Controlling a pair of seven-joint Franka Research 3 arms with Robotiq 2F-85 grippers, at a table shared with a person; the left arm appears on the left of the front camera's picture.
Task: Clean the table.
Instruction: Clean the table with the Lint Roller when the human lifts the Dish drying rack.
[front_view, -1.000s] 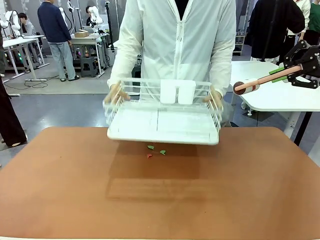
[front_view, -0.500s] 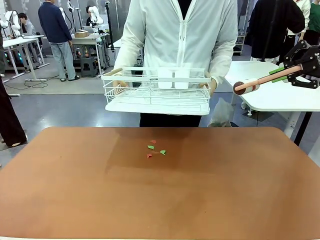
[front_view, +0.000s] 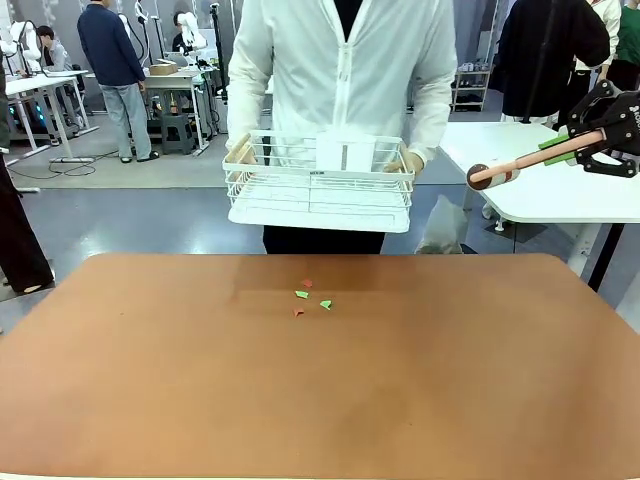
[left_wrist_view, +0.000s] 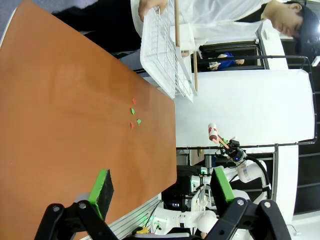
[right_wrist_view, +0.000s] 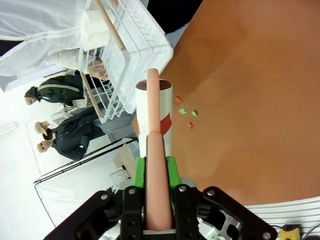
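While a person holds the rack (front_view: 320, 190) off the surface (front_view: 450, 380), small scraps (front_view: 310, 298) lie uncleared. Right end effector (right_wrist_view: 156, 167) is clenched on a roller (front_view: 492, 175); left end effector (left_wrist_view: 162, 187) is released and empty. Next move, as judged: bring the roller down over the scraps.

left hand (left_wrist_view: 162, 189) spread, right hand (right_wrist_view: 155, 170) gripping roller (right_wrist_view: 150, 107)

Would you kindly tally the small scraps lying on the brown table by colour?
Green scraps: 2
Red scraps: 2
Total: 4, all lying close together on the table
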